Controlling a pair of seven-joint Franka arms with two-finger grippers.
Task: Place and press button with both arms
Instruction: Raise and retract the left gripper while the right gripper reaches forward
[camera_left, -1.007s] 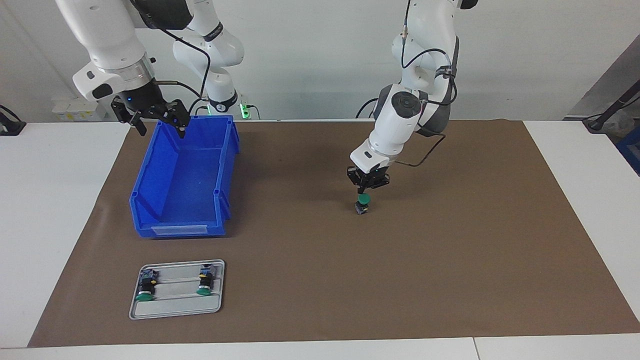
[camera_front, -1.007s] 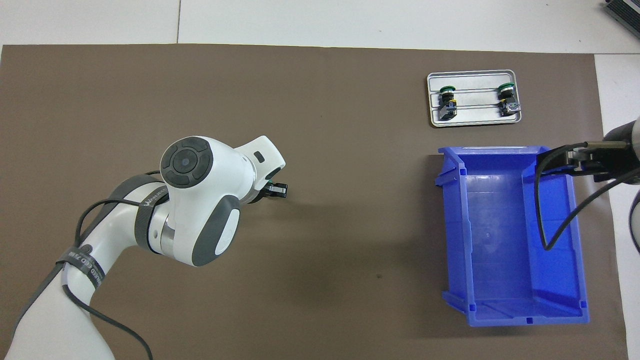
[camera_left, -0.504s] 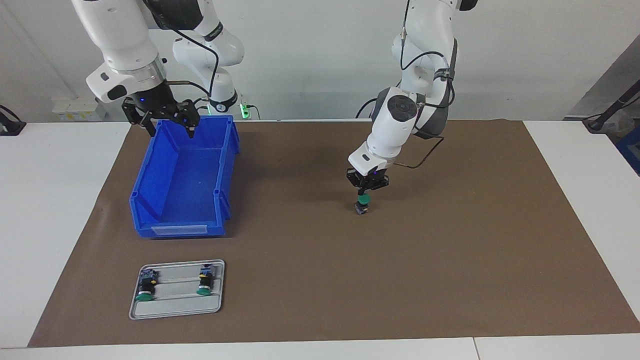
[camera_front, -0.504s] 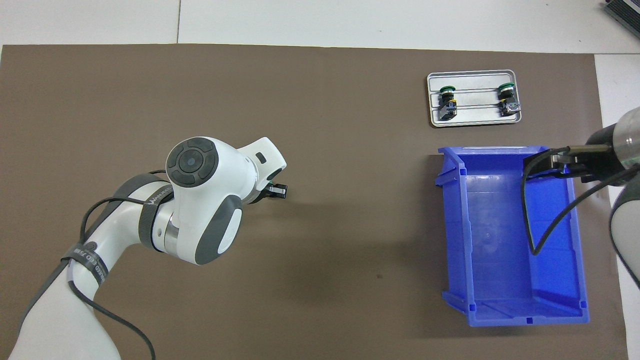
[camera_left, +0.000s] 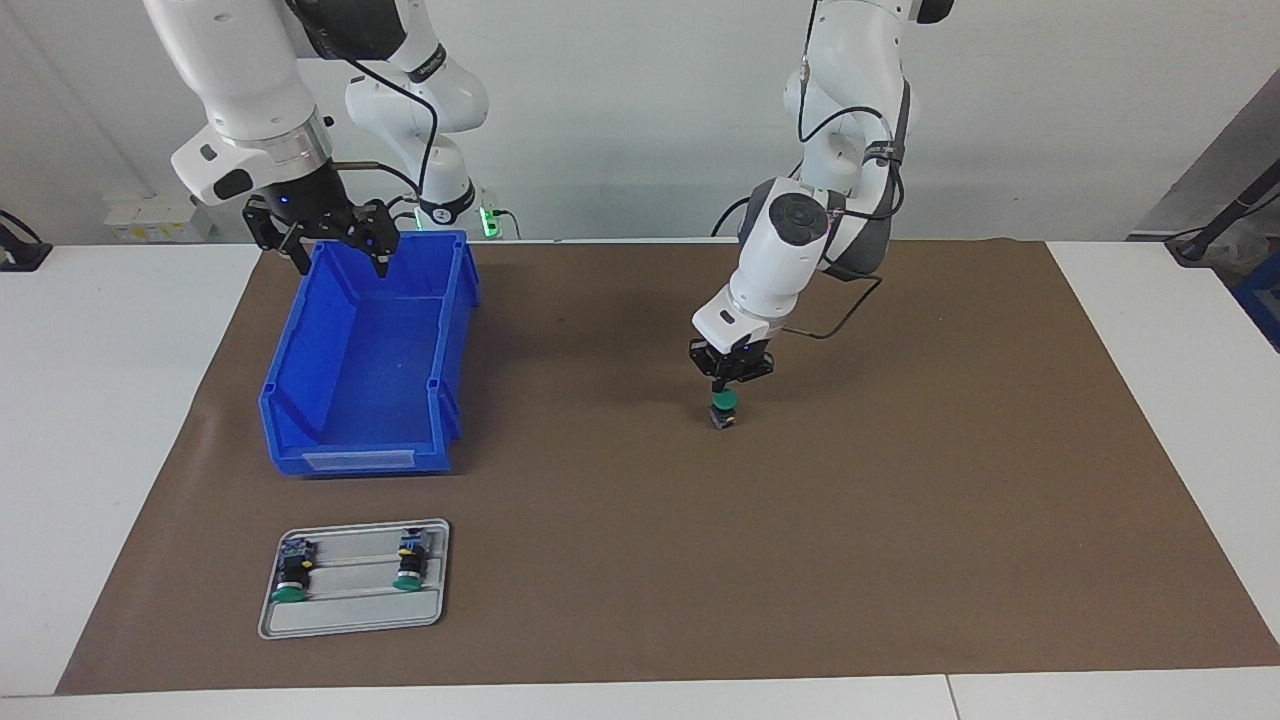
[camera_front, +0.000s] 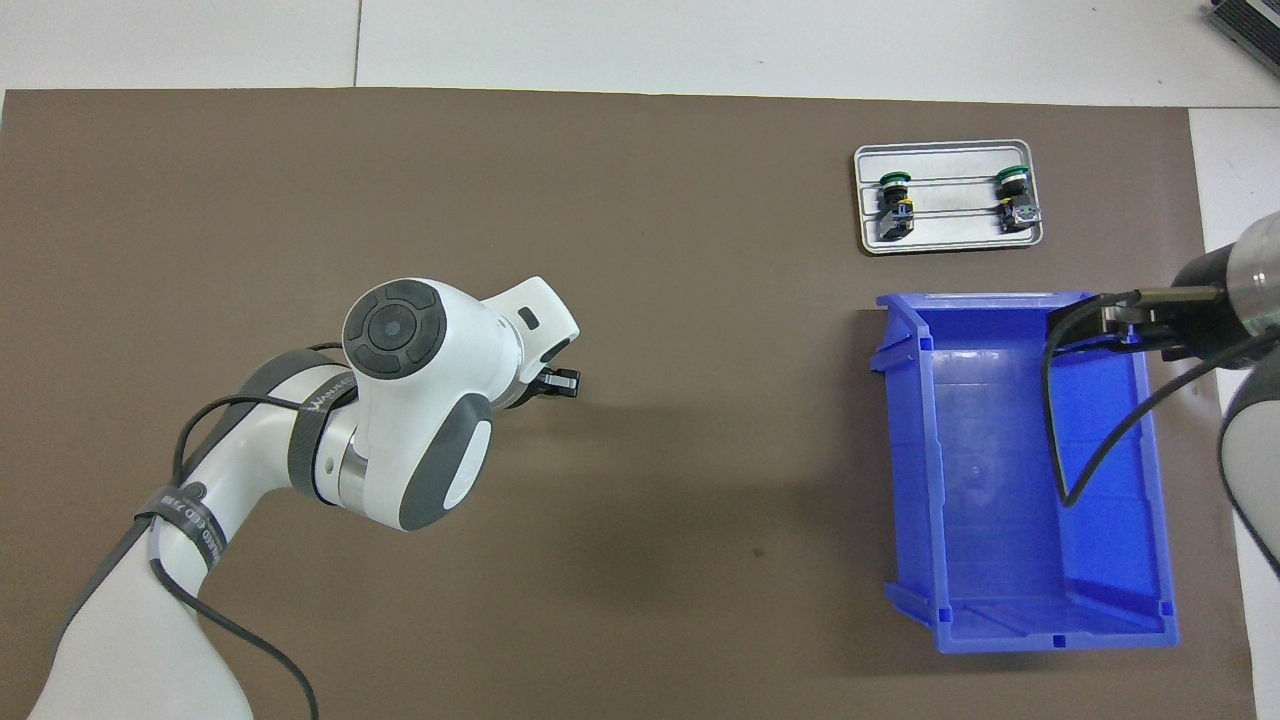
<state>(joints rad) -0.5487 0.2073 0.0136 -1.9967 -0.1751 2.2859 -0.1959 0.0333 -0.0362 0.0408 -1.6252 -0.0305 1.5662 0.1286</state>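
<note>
Facing view, read across. Right hand (camera_left: 333, 258) hangs over the robots' end of the blue bin (camera_left: 362, 400), fingers spread wide, grasping nothing. The bin sits open-topped on the brown mat (camera_left: 900, 520) toward the right arm's end of the surface (camera_left: 100, 420); nothing shows inside it. Farther from the robots than the bin lies a grey tray (camera_left: 350, 618) carrying two spare buttons (camera_left: 292, 580) on their sides, green caps pointing away from the robots, apart from each other.

Mid-mat: the button (camera_left: 724, 412) stands upright on the mat, green cap on top, dark body beneath, well apart from bin and tray. Left hand (camera_left: 721, 388) is directly over it, fingers clenched together, tips meeting the cap from above. Whether the cap is depressed cannot be told.

Overhead view: the left arm's wrist covers the button; only the black side of the left hand (camera_front: 560, 381) shows. Right hand (camera_front: 1115, 325) sits over the bin's (camera_front: 1010, 560) rim.
</note>
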